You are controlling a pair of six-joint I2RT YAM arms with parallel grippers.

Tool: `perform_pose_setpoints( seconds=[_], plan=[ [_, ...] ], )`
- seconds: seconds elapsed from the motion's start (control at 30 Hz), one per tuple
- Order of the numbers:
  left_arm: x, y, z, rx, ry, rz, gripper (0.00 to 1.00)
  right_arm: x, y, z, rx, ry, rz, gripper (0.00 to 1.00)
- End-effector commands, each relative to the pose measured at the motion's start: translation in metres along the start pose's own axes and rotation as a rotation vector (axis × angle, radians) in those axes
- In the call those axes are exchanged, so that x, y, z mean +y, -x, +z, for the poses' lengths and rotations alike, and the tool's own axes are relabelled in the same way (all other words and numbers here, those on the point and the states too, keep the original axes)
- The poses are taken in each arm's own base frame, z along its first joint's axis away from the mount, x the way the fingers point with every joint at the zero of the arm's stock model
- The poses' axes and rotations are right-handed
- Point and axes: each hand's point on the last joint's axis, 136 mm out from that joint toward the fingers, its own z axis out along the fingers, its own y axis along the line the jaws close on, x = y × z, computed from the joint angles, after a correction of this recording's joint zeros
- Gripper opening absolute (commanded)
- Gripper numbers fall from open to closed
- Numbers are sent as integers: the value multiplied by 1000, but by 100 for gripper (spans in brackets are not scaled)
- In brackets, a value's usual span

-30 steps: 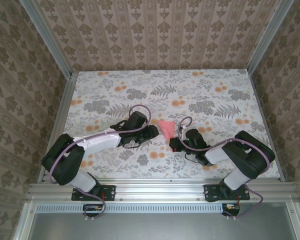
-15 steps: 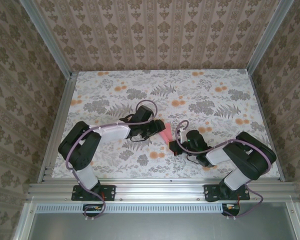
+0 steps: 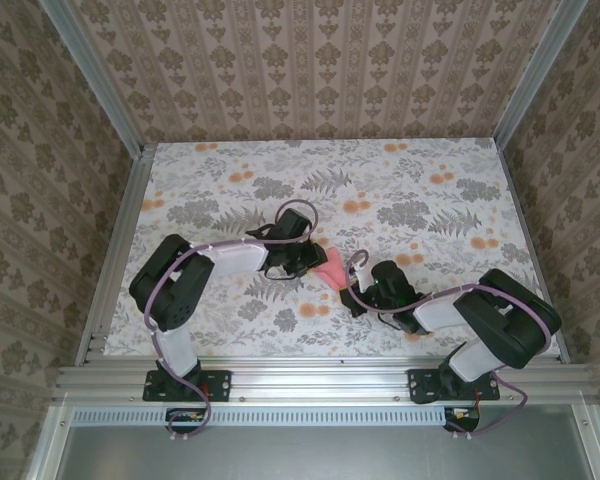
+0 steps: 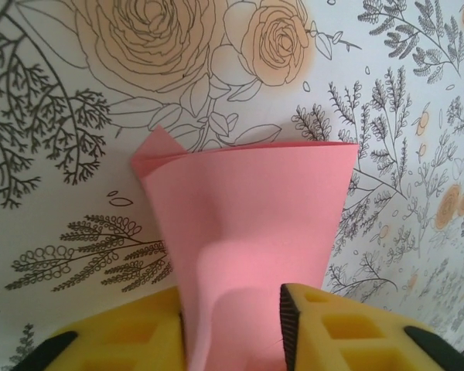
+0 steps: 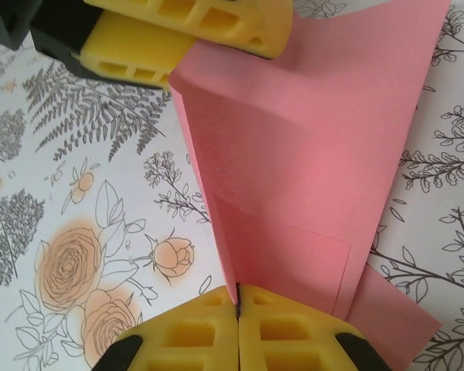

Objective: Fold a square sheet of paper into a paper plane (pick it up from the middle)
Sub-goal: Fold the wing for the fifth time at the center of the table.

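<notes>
The square sheet of paper (image 5: 294, 178) was already creased into layered flaps, but no plane shape showed, so most folds seemed left to do. It was held near the tabletop's middle. The right gripper (image 5: 237, 305) was clamped on one edge. The left gripper (image 4: 230, 297) straddled the other end, and it was not yet pinching. The floral tabletop (image 3: 430, 200) sat between damask-papered walls (image 3: 310, 70).

Soft, even light is filling the enclosure, and the arms (image 3: 230, 262) are casting only faint shadows on the bench (image 3: 430, 200). In the wrist views the yellow fingers (image 4: 356, 332) are looking slightly blurred.
</notes>
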Motion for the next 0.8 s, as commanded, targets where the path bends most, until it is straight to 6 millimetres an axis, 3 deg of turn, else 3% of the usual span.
perform_pose_setpoints(
  seconds=[0.0, 0.2, 0.3, 0.37, 0.43, 0.57, 0.7, 0.77],
  plan=[
    [4, -5, 2, 37, 28, -7, 30, 1, 1, 0, 16, -34, -82, 9],
    [3, -5, 0, 46, 38, 1, 11, 1, 2, -2, 22, -100, -163, 19],
    [4, -6, -3, 44, 46, 0, 6, 2, 6, -7, 31, -154, -226, 33],
    [4, -5, -6, 39, 51, -8, 4, -1, 6, -9, 36, -208, -270, 36],
    [5, -4, -9, 32, 56, -18, 2, -2, 14, -15, 10, -258, -303, 45],
    [5, -4, -13, 22, 55, -35, 2, 4, 16, -14, 28, -299, -383, 51],
    [8, -5, -13, 23, 57, -52, 1, 25, 17, -10, 36, -272, -515, 59],
    [7, -6, -13, 26, 48, -58, 0, 27, 18, -10, 34, -298, -548, 62]
  ],
)
